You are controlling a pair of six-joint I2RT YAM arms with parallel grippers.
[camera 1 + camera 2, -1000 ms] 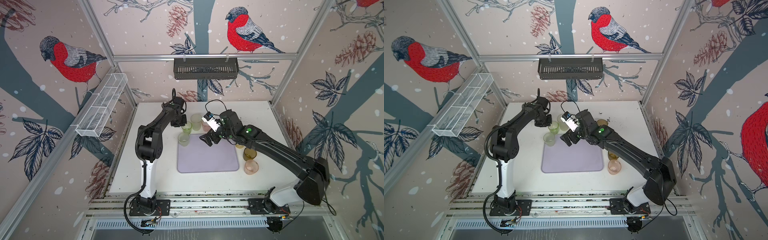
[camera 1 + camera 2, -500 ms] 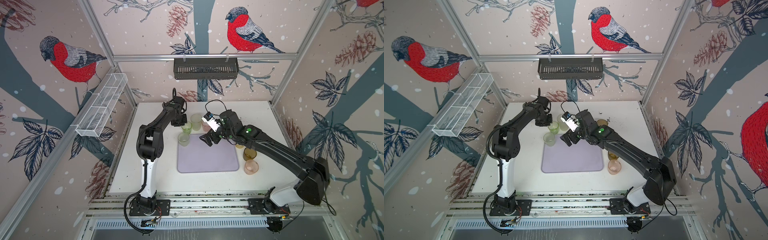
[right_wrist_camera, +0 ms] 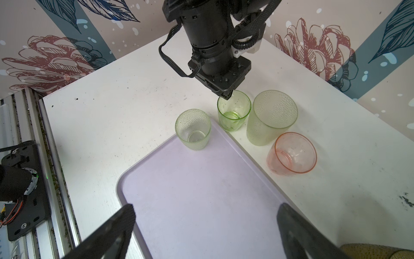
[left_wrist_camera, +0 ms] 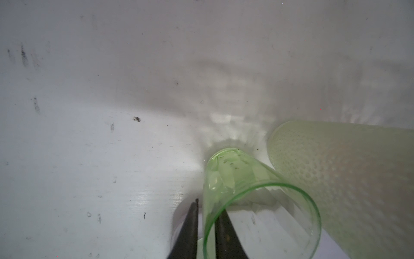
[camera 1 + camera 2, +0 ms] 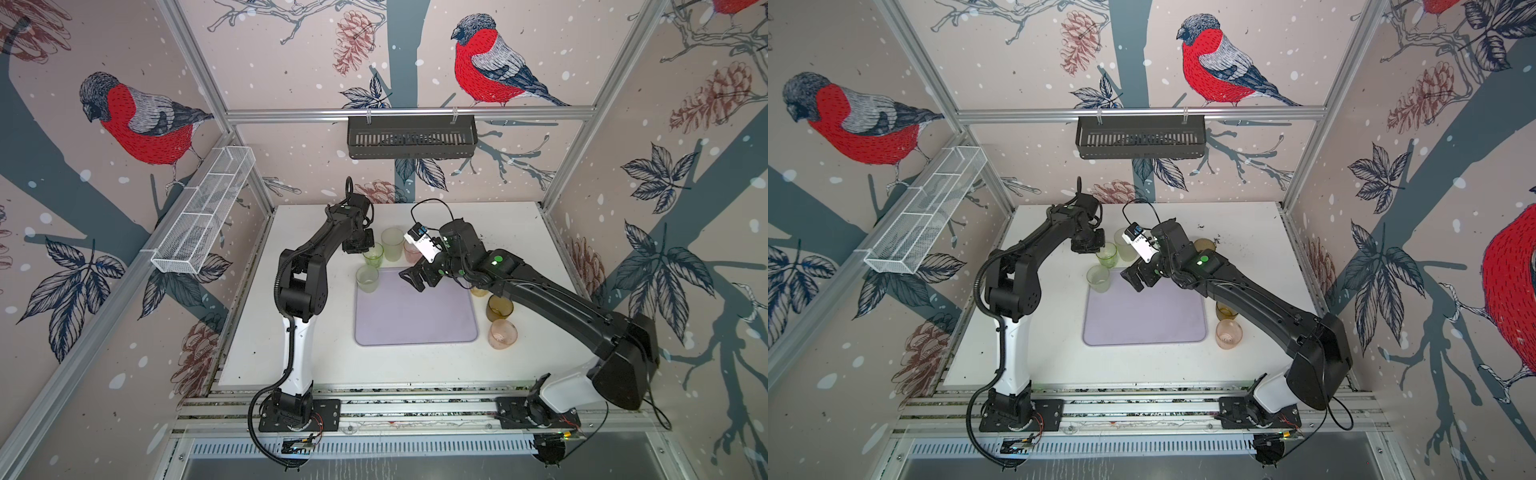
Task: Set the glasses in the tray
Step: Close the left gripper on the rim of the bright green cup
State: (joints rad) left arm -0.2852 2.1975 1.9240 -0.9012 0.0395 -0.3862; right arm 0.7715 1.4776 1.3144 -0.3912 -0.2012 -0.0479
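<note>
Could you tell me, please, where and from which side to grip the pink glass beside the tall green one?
Probably its rim wall, from above: the pink glass stands upright, mouth open and wide. Straddle the wall on the side away from the tall green glass, which stands close beside it.

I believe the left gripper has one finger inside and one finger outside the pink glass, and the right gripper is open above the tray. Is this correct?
Not the pink glass: the left wrist view shows the left gripper with one finger inside and one outside the clear green glass. The right gripper is indeed open above the tray.
</note>
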